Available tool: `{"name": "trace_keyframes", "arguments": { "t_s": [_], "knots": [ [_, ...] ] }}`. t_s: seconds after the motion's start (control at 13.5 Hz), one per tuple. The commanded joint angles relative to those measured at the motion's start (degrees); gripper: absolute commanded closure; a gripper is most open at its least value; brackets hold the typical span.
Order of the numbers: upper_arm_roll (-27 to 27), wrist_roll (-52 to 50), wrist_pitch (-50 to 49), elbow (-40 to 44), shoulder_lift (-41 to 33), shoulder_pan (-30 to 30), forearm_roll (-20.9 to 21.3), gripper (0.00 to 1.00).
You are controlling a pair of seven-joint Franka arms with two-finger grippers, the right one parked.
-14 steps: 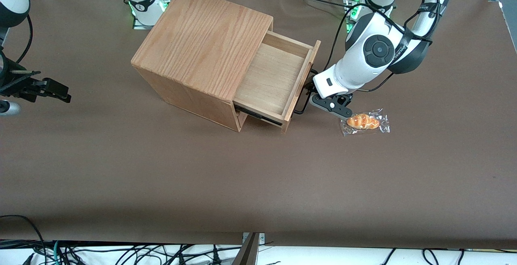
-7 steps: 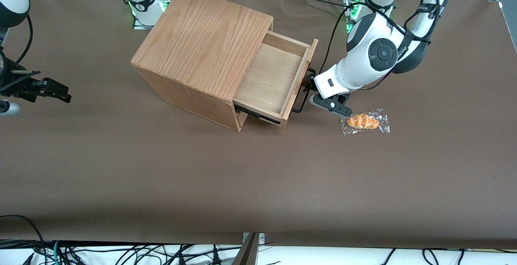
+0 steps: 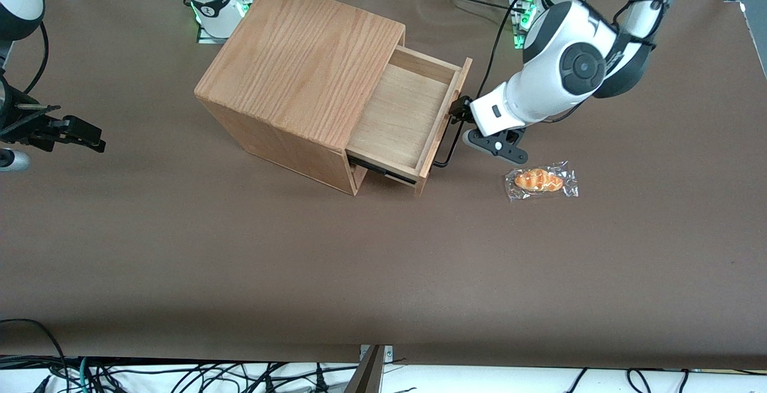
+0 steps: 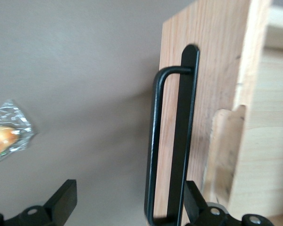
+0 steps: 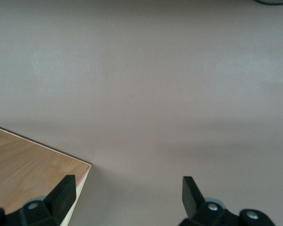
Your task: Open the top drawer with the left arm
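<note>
The top drawer [image 3: 402, 114] stands pulled well out of the oak cabinet [image 3: 299, 51], its light-wood tray bare inside. A long thin black wire handle [image 3: 446, 148] runs along its front panel [image 4: 212, 70]. My left arm's gripper [image 3: 459, 115] sits right at that panel, on the side toward the working arm's end of the table. In the left wrist view the gripper [image 4: 127, 200] is open. The handle bar [image 4: 153, 141] passes between the two black fingers, close to one finger [image 4: 192, 200], with a wide gap to the other finger [image 4: 63, 200].
A bread roll in a clear wrapper [image 3: 541, 180] lies on the brown table, nearer the front camera than the gripper; it also shows as a wrapped roll [image 4: 4, 136] in the left wrist view. A dark slide rail shows under the open drawer.
The arm's elbow and wrist have lifted and swung away from the front camera, the gripper sliding along the handle. The drawer slid slightly back in and then stayed.
</note>
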Motion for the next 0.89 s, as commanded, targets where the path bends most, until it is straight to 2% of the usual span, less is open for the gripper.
{"name": "trace_keyframes", "arguments": {
  "t_s": [0.0, 0.07, 0.3, 0.67, 0.81],
  "knots": [
    [4.47, 1.05, -4.28, 1.12, -4.5, 0.16, -0.75, 0.0],
    [5.96, 1.14, -5.42, 1.12, -5.82, 0.5, -0.32, 0.0],
    [6.33, 0.96, -5.61, 2.7, -8.64, 3.49, 8.71, 0.0],
    [17.39, 1.05, -9.11, 8.05, -9.26, 1.66, 9.97, 0.0],
    [18.55, 1.05, -12.54, 12.88, -7.51, -0.45, 14.87, 0.0]
  ]
}}
